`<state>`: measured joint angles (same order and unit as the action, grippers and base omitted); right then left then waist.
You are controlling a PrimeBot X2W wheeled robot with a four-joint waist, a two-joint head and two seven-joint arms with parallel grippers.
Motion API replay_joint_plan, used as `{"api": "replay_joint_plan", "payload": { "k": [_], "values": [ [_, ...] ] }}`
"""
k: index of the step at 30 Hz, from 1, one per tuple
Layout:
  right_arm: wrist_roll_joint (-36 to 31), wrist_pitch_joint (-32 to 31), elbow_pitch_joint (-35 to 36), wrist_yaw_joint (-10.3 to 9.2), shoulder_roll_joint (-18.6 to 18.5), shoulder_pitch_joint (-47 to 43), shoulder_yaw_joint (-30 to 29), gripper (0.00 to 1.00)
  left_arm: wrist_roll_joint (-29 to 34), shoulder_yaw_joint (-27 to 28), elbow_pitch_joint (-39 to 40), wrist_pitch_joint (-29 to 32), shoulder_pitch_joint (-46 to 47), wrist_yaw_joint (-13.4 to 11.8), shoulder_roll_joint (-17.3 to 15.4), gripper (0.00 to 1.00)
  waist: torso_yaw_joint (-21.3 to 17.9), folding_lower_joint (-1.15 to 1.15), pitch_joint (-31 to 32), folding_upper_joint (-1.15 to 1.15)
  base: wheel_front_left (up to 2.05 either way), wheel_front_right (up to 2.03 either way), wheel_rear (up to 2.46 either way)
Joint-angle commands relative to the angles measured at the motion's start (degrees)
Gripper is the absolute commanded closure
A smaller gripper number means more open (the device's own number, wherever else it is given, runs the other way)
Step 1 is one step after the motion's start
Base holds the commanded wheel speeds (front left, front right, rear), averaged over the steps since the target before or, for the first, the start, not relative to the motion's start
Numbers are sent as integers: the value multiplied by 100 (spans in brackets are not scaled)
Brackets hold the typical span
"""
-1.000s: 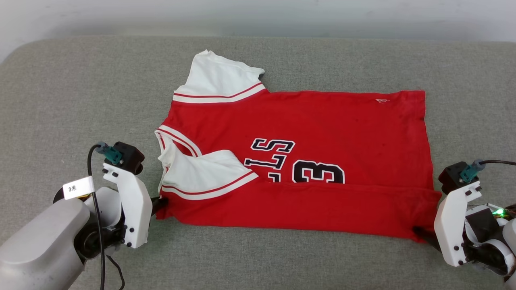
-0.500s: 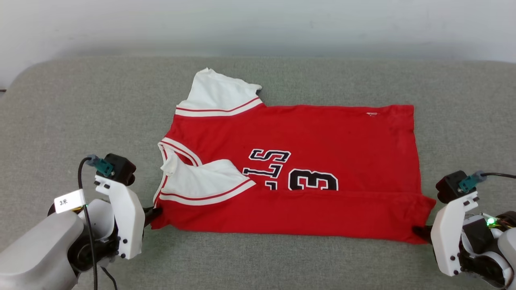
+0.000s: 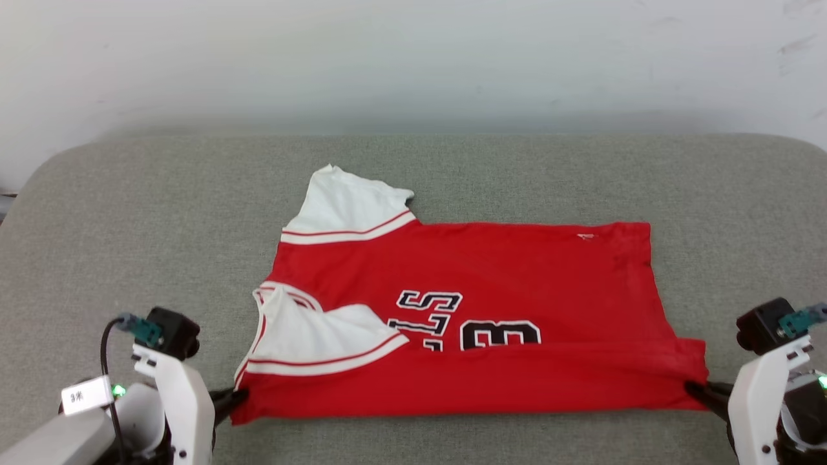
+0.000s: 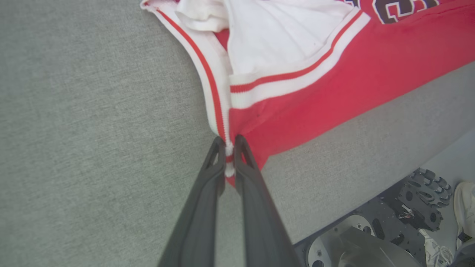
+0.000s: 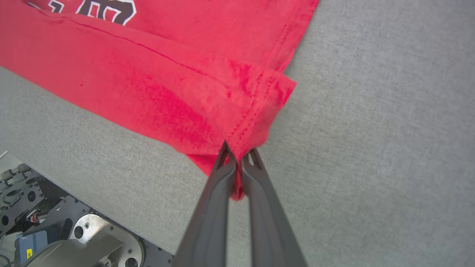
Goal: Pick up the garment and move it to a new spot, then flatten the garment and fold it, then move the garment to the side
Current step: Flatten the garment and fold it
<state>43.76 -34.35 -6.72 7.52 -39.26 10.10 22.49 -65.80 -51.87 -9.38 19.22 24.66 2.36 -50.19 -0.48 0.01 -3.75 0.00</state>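
The garment (image 3: 491,284), a red jersey T-shirt with white sleeves and black lettering, lies sideways on the grey cushion, its near long edge folded over the print. My left gripper (image 3: 234,398) is shut on the near collar-side corner; in the left wrist view the left gripper (image 4: 230,142) pinches the striped trim of the garment (image 4: 334,81). My right gripper (image 3: 692,389) is shut on the near hem corner; in the right wrist view the right gripper (image 5: 239,152) clamps the stitched hem of the garment (image 5: 167,81). The gripped corners look slightly lifted.
The grey cushion (image 3: 129,226) spreads wide on the left, right and behind the shirt, up to a pale wall (image 3: 413,58). Its front edge runs close under both grippers. The robot's base (image 4: 371,237) and a shoe (image 4: 465,204) show below that edge.
The right gripper has shut on the hem corner. The head camera has shifted, so the whole scene sits lower. Both grippers hold the near edge, pulled taut between them.
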Motion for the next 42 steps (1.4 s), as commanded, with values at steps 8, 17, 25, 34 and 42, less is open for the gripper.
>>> {"api": "replay_joint_plan", "payload": {
  "k": [8,17,25,34,42],
  "values": [
    [-123,-319,331,-7,-44,-802,-594,100,-174,-59,424,-191,-637,-311,-151,100,-24,-1,82,0,0,0,0],
    [-240,-588,271,-8,313,-1235,-956,100,-242,-149,262,-303,-918,-378,-37,100,-42,-1,-99,0,0,0,0],
    [-398,-353,-280,-8,642,-1253,-943,100,-317,-218,-180,-366,-1006,-245,179,100,-31,-1,-111,0,0,0,0],
    [-396,516,-491,-8,932,-1224,-1284,0,2,-107,-344,-822,-788,-270,197,0,27,-1,18,0,0,0,0],
    [-1203,1939,-50,-6,1153,-995,-1925,0,371,227,-119,-1456,-401,-439,79,0,-1,-1,108,0,0,0,0]
  ]
}}
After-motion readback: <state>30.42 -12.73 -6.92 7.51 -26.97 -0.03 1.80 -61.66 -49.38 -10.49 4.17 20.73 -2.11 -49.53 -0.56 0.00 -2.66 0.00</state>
